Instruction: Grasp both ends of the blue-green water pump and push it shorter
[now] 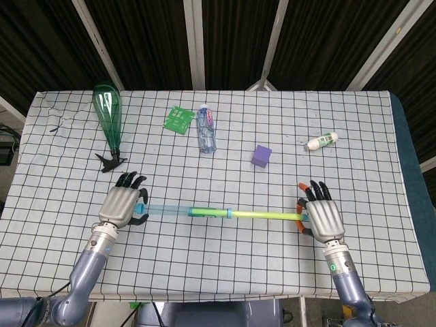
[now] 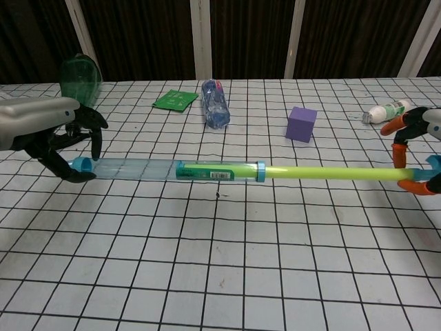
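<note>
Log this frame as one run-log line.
phase: pushing | left hand: grips tube end | right hand: grips rod end | pump: rod partly out

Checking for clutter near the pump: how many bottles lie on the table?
3: green bottle far left, clear bottle at back centre, small white bottle far right. None seems hidden.

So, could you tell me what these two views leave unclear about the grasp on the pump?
- Right hand, chest view: cut off by the frame edge.
- Pump's yellow-green end, head view: hidden under the right hand.
- Left hand's contact, head view: covered by its own back.
</note>
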Robot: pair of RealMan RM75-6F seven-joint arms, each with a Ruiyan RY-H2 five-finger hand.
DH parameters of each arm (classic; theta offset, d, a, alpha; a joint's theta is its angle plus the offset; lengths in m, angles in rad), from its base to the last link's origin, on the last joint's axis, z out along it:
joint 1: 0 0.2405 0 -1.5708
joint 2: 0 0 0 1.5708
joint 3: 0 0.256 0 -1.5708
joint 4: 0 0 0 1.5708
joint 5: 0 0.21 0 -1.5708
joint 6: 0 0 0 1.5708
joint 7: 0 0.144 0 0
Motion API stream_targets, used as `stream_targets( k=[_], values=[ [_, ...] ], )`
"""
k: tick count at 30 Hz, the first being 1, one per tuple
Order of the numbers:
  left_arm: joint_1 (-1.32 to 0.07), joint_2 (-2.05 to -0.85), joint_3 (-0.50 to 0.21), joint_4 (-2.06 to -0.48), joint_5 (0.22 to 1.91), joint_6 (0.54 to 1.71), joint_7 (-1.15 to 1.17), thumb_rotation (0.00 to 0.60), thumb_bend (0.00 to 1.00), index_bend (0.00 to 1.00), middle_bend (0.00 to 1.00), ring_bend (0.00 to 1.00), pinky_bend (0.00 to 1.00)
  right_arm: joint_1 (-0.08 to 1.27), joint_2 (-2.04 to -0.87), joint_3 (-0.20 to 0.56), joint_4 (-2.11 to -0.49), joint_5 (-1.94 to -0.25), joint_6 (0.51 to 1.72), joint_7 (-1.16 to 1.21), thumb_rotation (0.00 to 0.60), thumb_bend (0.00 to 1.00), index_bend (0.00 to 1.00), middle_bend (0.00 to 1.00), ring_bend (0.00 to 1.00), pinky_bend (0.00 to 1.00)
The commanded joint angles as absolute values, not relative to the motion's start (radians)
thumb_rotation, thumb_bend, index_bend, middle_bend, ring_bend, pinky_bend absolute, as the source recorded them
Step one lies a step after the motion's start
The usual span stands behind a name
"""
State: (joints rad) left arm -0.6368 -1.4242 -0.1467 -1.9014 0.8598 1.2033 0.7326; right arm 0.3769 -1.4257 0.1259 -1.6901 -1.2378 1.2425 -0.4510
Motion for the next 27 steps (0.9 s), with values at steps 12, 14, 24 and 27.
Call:
stream_targets(
  k=[12,14,24,27],
  values=[
    [-0.658,-1.418,-0.139,-1.912,0.848,1.214,0.755,0.6,0.46,0.56,0.12,0.0,0.0,0.398,-1.442,0.135,-1.739,-1.23,1.245,-0.506,0.6,0.41,0.64,0.2,0.0,0.0],
    [-0.66,-1.422,-0.135,-1.904,0.846,1.211,0.757,0.6,0.46,0.56,0.12,0.0,0.0,0.403,-1.45,0.137,-1.744,-1.227,1.244,-0.516,0.6,0.41,0.64,0.2,0.0,0.0],
    [-0.669,-1.442,-0.132,-1.882,0.842,1.208,0.746,0.6,0.46,0.56,0.12,0.0,0.0,0.425,-1.488,0.148,-1.756,-1.198,1.241,-0.571,0.6,0.41,0.65,0.21,0.0,0.0],
    [-0.675,-1.445,-0.137,-1.879,0.84,1.206,0.743,0.6,0.46,0.56,0.12,0.0,0.0,0.434,-1.499,0.153,-1.763,-1.187,1.24,-0.588,0.6,0.41,0.65,0.21,0.0,0.0]
  ],
)
